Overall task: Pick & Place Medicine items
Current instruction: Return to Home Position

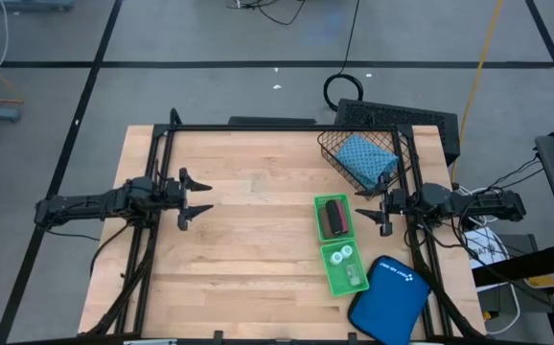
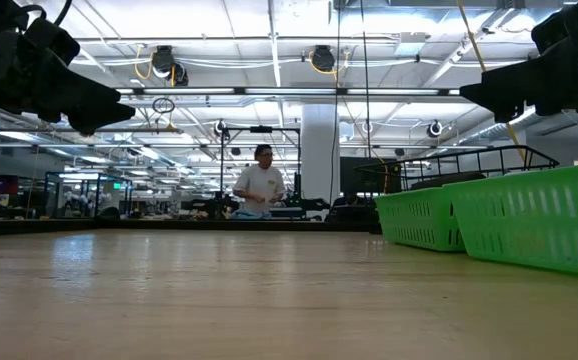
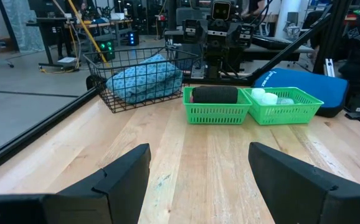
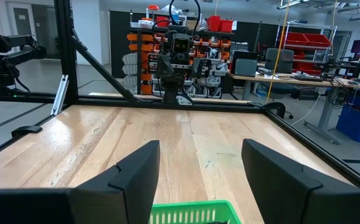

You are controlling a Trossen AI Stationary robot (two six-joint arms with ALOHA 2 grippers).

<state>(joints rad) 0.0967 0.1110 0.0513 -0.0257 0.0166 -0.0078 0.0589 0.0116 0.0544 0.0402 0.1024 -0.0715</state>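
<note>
To home cleanly, raise the right gripper (image 1: 365, 206), wide and empty just beside the tray (image 1: 318, 222), without clipping it. The left gripper (image 1: 200, 196) hangs wide and empty, well apart. Bottles (image 1: 342, 256) sit in the tray's near compartment. Rolls (image 1: 334, 218) lie lengthwise along the tray in the far one. The pouch (image 1: 365, 159) lies beyond, in the basket (image 1: 327, 144).

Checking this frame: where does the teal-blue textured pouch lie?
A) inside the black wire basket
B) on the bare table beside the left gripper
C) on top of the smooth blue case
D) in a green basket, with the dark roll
A: the high view shows the teal-blue pouch lying inside the black wire basket near the table's far right corner.
</note>
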